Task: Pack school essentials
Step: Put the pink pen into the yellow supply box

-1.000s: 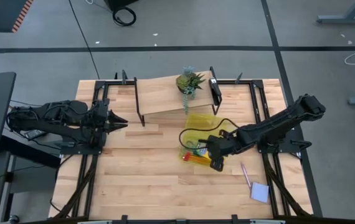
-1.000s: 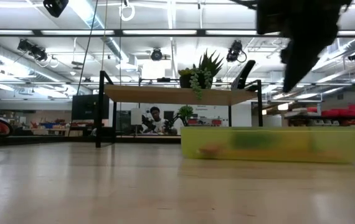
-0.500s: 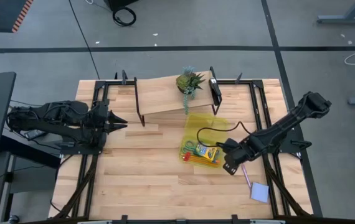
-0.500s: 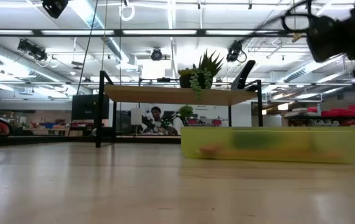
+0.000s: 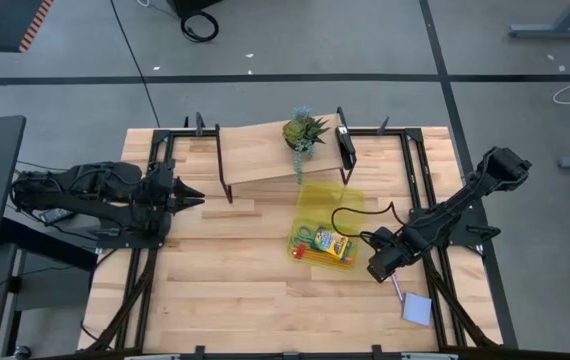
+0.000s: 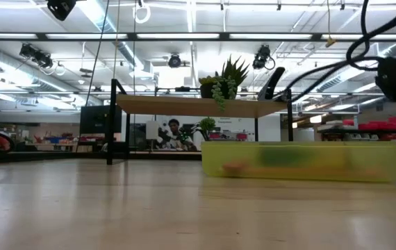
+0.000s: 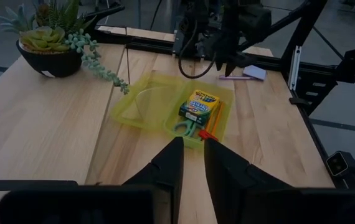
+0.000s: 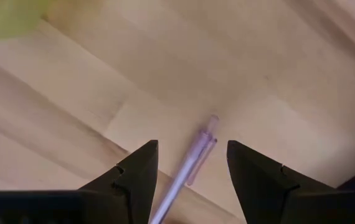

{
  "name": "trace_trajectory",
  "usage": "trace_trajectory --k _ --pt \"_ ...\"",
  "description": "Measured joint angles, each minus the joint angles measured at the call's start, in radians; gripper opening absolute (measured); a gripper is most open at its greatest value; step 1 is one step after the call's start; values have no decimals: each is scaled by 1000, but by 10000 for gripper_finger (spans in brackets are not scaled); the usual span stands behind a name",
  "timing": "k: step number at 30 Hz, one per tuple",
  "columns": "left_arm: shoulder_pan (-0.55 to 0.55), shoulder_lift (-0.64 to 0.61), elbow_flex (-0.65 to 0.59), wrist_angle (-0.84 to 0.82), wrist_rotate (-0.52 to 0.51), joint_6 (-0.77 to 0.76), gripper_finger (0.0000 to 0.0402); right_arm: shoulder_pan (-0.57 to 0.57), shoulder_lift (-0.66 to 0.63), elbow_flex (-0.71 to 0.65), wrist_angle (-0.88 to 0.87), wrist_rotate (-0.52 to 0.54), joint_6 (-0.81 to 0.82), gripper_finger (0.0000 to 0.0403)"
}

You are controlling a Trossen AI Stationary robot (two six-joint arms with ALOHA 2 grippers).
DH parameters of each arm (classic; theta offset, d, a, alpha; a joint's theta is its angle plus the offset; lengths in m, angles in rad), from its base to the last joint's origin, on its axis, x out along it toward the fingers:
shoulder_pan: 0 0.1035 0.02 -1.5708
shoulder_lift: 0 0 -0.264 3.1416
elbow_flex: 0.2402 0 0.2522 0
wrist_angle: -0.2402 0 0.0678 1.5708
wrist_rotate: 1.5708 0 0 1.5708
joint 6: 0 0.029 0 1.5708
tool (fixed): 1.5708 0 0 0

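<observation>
The translucent yellow pouch (image 5: 325, 200) lies open on the table in front of the shelf. In it lie the yellow-green crayon box (image 5: 333, 246), the green-handled scissors (image 5: 309, 239) and orange pencils (image 5: 315, 256). The thin pink pen (image 5: 396, 286) lies flat on the wood near the table's right edge, and the pale blue notepad (image 5: 417, 309) lies just nearer. My right gripper (image 5: 377, 268) is open and hovers over the pen's far end; in its wrist view the fingers stand on either side of the pen (image 8: 193, 163) without touching it. My left gripper (image 5: 193, 197) waits slightly open at the table's left.
A raised wooden shelf (image 5: 265, 150) stands at the far edge and carries the small potted plant (image 5: 305, 132). Black frame rails (image 5: 417, 180) run along the table's left and right sides. Bare wood (image 5: 235, 280) spreads across the near and middle table. A person shows in the room beyond (image 6: 174, 132).
My right gripper has drawn away from over the pouch toward the table's near right corner and come down over the pink pen. The crayon box, which the gripper covered a second ago, now shows lying in the pouch.
</observation>
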Motion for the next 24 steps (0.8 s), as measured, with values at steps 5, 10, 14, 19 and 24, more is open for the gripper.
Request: trace_trajectory --k 5,10,14,19,24 --pt "0 0 0 0 -2 0 71 0 0 -43 50 -31 20 195" --pt "0 0 0 0 -3 -7 65 0 0 -81 89 -54 42 179" --pt "0 2 0 -1 -3 -7 65 0 0 -100 91 -59 42 167" --pt "0 2 0 -5 -3 -11 70 0 0 -104 93 -55 36 165" --pt "0 2 0 -18 -4 -19 66 0 1 -104 96 -53 36 165"
